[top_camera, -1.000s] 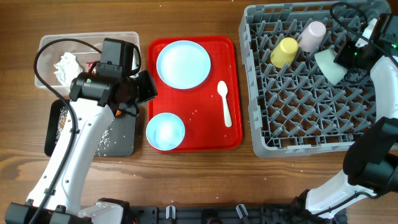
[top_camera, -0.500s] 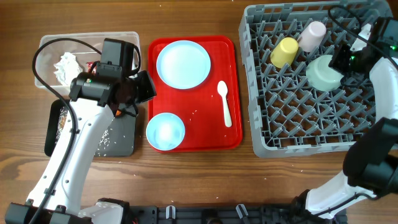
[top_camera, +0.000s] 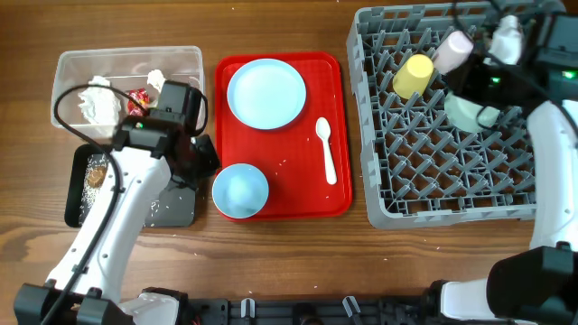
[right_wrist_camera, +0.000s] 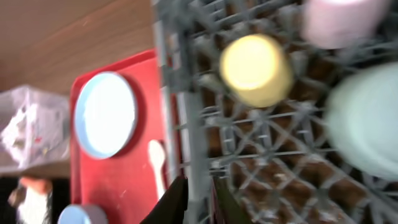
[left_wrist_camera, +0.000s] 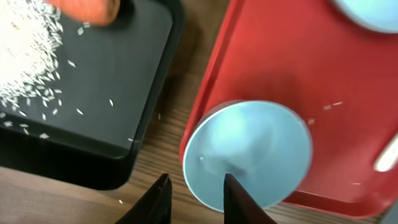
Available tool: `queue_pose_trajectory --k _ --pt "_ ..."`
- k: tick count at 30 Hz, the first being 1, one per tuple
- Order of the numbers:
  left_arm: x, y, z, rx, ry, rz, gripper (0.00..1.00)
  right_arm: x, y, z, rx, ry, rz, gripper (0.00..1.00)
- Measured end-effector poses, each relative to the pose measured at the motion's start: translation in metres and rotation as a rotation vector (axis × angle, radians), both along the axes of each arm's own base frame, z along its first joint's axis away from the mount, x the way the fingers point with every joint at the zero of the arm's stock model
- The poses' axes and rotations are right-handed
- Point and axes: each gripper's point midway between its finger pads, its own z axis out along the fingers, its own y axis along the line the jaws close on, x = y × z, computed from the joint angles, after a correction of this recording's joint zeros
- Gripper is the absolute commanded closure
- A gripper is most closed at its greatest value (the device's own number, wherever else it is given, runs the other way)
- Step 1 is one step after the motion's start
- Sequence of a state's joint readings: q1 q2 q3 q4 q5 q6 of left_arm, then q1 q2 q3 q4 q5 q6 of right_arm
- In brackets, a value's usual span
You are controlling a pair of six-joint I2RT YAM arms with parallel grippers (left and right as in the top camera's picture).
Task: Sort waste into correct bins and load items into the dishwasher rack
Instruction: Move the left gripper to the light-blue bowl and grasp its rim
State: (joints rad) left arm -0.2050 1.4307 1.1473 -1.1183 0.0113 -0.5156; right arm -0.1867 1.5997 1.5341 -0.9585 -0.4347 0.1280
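Right gripper (right_wrist_camera: 197,200) backed off racked bowl (right_wrist_camera: 367,127), jaws slightly apart; left gripper (left_wrist_camera: 194,198) dropped over second bowl (left_wrist_camera: 249,152), jaws spread, likely next load.

A flat red tray (top_camera: 291,176) with rounded corners and a low raised rim lies near the middle of the bench (top_camera: 298,262), its long sides running from front to back. The bench is brown wood, its grain running left to right, with a few darker streaks.
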Motion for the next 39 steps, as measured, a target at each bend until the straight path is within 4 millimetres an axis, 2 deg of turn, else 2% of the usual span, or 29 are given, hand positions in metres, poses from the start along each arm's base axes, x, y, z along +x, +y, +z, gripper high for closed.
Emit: queue_pose_trajectory --k 1,3,7,9,12,20,23,33,39 --pt "-0.004 0.001 -0.011 0.003 0.017 0.003 0.71 -0.001 0.015 0.0 0.007 0.003 0.037 0.82" --pt "-0.009 0.003 -0.025 0.008 0.034 0.015 0.71 -0.007 0.034 -0.003 0.015 0.031 0.081 0.82" --pt "-0.014 0.004 -0.045 0.008 0.042 0.023 0.71 -0.015 0.052 -0.008 0.007 0.064 0.126 0.81" --pt "-0.016 0.002 -0.052 -0.003 0.042 0.023 0.71 -0.018 0.055 -0.015 0.0 0.082 0.133 0.81" --pt "-0.019 -0.002 -0.064 -0.027 0.044 0.021 0.71 -0.027 0.058 -0.032 -0.005 0.129 0.143 0.8" --pt "-0.019 -0.005 -0.076 -0.05 0.029 0.024 0.74 -0.031 0.058 -0.037 -0.029 0.134 0.184 0.79" --pt "-0.026 -0.007 -0.083 -0.065 0.049 0.027 0.77 -0.032 0.058 -0.037 -0.03 0.136 0.185 0.79" --pt "-0.028 -0.009 -0.085 -0.077 0.054 0.03 0.78 -0.032 0.058 -0.037 -0.03 0.136 0.185 0.79" --pt "-0.026 -0.021 -0.084 -0.085 0.035 -0.013 0.8 -0.032 0.058 -0.037 -0.029 0.136 0.185 0.79"
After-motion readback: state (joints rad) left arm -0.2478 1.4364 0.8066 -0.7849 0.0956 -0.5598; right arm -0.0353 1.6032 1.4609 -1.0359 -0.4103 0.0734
